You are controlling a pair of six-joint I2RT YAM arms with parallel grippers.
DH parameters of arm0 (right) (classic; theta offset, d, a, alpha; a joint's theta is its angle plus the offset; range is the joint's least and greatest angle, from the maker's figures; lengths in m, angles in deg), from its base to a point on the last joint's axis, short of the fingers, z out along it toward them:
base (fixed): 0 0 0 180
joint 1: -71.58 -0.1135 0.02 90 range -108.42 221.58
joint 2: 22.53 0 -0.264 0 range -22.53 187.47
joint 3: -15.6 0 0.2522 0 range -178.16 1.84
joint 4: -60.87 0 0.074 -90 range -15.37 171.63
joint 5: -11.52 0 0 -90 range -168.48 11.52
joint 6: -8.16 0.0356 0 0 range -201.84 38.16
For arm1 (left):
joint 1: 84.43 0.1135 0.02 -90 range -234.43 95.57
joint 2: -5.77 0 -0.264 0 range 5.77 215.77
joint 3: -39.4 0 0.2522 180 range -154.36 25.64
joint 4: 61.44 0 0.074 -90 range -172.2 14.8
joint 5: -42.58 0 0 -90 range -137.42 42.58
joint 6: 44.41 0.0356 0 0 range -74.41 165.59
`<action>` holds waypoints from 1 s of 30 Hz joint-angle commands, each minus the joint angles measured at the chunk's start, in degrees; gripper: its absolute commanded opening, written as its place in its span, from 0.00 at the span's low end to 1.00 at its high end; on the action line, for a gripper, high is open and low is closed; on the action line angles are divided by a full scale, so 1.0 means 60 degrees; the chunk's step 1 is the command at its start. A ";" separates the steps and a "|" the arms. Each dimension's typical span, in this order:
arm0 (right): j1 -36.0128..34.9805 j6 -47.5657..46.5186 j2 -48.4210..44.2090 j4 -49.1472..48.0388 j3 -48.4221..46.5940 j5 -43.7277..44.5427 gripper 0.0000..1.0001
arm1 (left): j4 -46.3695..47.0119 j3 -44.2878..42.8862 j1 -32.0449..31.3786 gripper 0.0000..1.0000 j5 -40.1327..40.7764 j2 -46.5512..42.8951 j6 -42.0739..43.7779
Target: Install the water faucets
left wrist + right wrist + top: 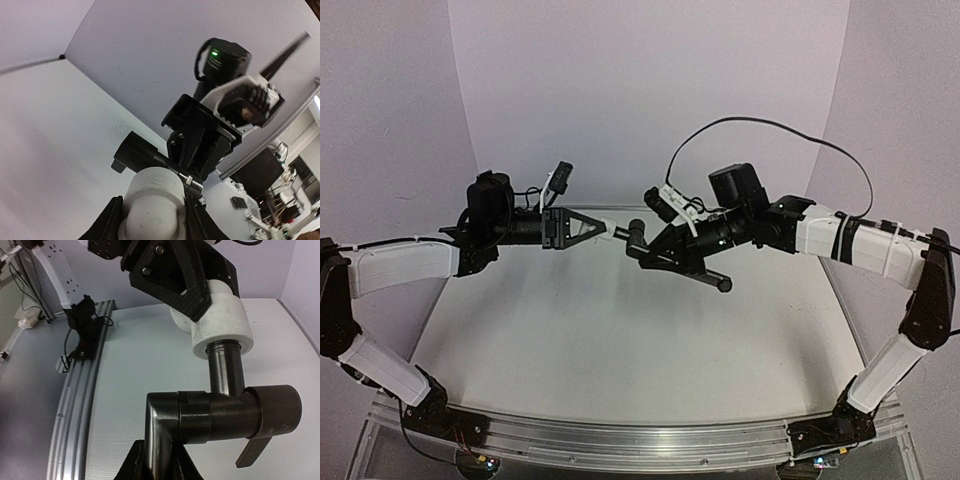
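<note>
Both grippers meet in mid-air above the table. My left gripper (605, 230) is shut on the small white cylindrical fitting (618, 233), which fills the gap between its fingers in the left wrist view (152, 200). My right gripper (665, 255) is shut on the black metal faucet (637, 238), whose thin rod runs down to the right. In the right wrist view the faucet's elbow body (220, 415) sits between my fingers (135, 460). Its threaded stem enters the white fitting (220, 325), which the left gripper's fingers (180, 275) hold. The faucet also shows in the left wrist view (150, 157).
A white table (620, 350) lies below, with white walls behind and at both sides. An aluminium rail (640, 440) runs along the near edge and carries both arm bases. The rail shows in the right wrist view (80, 390).
</note>
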 commanded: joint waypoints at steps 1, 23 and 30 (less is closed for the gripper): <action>-0.0502 0.0122 -0.0411 -0.0957 -0.0956 -0.5625 0.00 | -0.0219 -0.0745 -0.0375 0.00 -0.1093 -0.0646 0.3580; -0.0423 -0.1453 -0.1027 -0.0918 0.0499 0.1297 0.00 | -0.3711 -0.1087 -0.0276 0.93 0.2520 -0.1856 0.5308; -0.0450 -0.1779 -0.1065 -0.0971 0.0502 0.3775 0.00 | -0.2297 0.0046 0.1373 0.93 0.2803 -0.2193 0.1575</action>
